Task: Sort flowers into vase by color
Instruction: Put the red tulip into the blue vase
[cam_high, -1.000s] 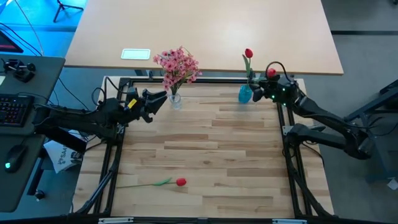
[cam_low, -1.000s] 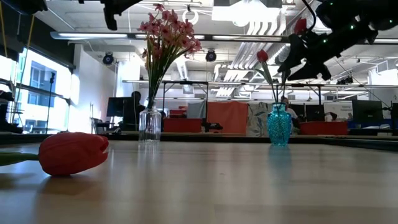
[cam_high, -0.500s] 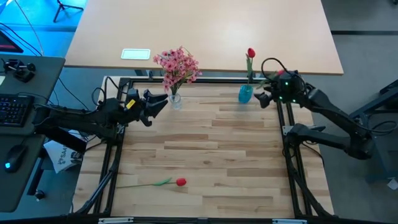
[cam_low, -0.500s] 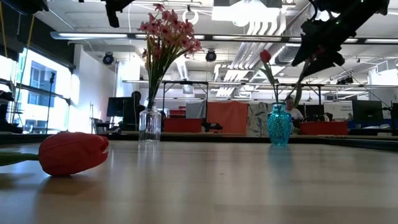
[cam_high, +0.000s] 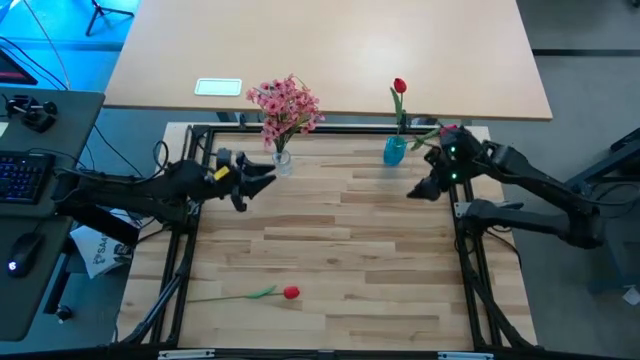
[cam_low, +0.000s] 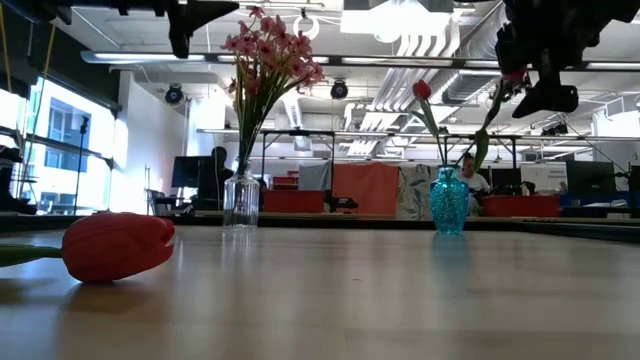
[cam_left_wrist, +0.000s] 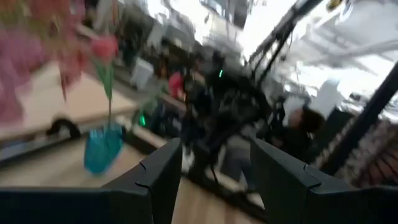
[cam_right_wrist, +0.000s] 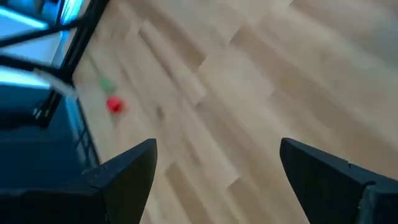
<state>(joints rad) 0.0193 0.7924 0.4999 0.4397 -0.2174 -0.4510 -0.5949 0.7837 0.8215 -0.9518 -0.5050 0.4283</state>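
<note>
We are hovering our right hand (cam_high: 421, 189), wide and empty, beside the blue vase (cam_high: 394, 151); next, fetching the 1 red tulip (cam_high: 290, 293) lying on the bench (cam_high: 330, 260).

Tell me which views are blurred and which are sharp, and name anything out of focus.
Left wrist view: heavy motion blur, smearing the blue vase and the pink blossoms. Right wrist view: blurred too, the red tulip on the table only a smudge. High view: sharp throughout. Low view: the vases are crisp, while the near red tulip looks soft.
</note>
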